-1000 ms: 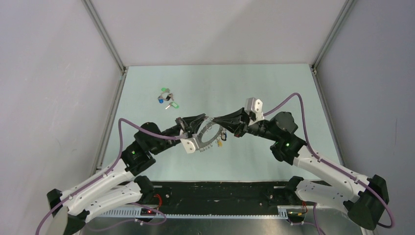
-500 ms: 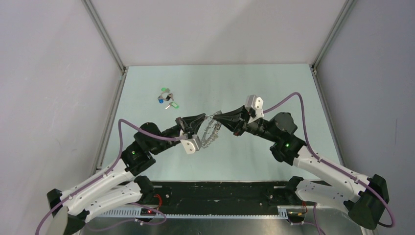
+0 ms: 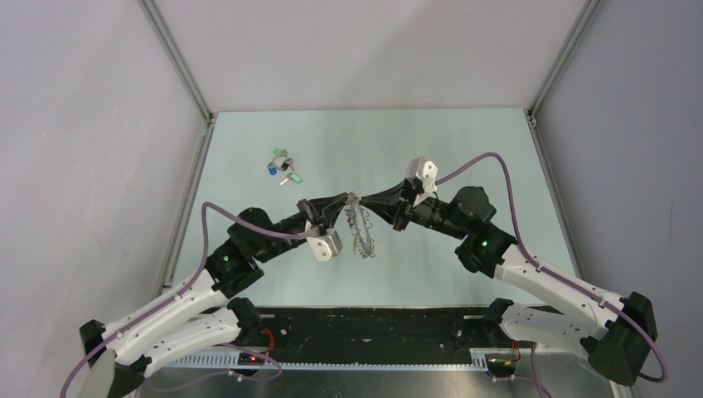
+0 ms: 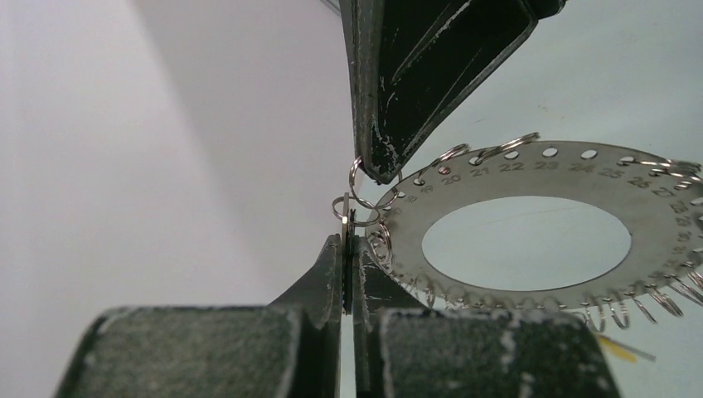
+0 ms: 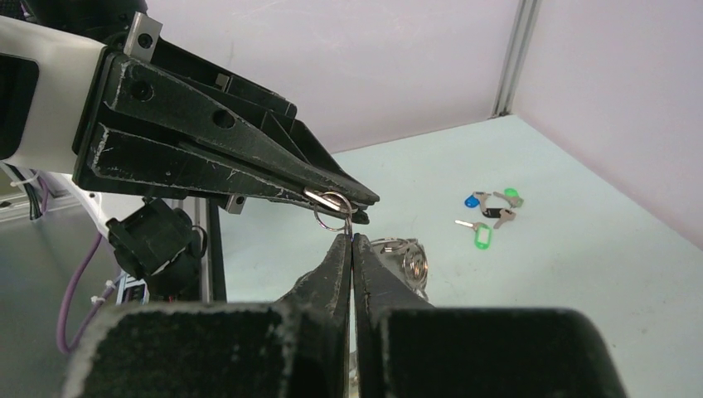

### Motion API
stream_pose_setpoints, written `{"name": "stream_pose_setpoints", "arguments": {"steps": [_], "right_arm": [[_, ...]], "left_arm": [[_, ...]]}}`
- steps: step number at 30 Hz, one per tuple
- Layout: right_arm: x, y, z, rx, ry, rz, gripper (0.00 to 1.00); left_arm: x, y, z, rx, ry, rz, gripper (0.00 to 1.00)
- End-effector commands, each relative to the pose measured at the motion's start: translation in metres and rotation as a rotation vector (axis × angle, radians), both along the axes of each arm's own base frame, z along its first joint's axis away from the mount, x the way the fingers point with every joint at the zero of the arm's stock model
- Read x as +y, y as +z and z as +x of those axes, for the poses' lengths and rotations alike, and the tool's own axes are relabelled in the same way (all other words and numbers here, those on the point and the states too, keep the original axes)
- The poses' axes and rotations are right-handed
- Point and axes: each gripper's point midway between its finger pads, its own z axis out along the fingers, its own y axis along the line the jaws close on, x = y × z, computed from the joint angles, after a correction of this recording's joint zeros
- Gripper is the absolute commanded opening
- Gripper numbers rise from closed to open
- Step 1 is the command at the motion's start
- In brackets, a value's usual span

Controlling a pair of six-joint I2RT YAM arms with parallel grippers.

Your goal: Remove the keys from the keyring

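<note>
The keyring [image 3: 362, 232] is held at 6 o'clock below the left gripper [image 3: 346, 201] and right gripper [image 3: 364, 201], the left clamped shut on a key, the right on a small ring.

L wrist: keyring [image 4: 580, 176] cropped by right edge, lower rim blurred. Yellow sliver [image 4: 620, 348] under it, tag or not, can't tell. Right gripper [image 4: 373, 176] cropped at top edge. Left fingers [image 4: 207, 348] just foreground blur.
R wrist: keyring mostly behind right fingers [image 5: 249, 348], only a few loops show. Left arm [image 5: 50, 99] cut off at left edge.
Top view: keyring edge-on betw grippers, hole + numbers unreadable. Loose keys [image 3: 283, 168] on table [image 3: 464, 149], just a few. Any more on the ring, can't tell.
</note>
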Motion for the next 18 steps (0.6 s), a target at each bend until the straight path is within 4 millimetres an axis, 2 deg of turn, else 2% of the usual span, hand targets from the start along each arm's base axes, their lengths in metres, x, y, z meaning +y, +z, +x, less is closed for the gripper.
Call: {"name": "stream_pose_setpoints", "arguments": {"steps": [1,7,18], "right_arm": [[-0.002,0.029,-0.006,-0.081,0.025,0.030,0.00],[0.001,0.030,-0.033,-0.138,0.157,0.010,0.00],[0.004,0.030,-0.045,-0.120,0.235,-0.030,0.00]], "left_arm": [[0.002,0.015,-0.003,-0.053,-0.007,-0.034,0.00],[0.002,0.015,-0.003,-0.053,-0.005,-0.034,0.00],[0.002,0.015,-0.004,-0.055,-0.009,-0.032,0.00]]}}
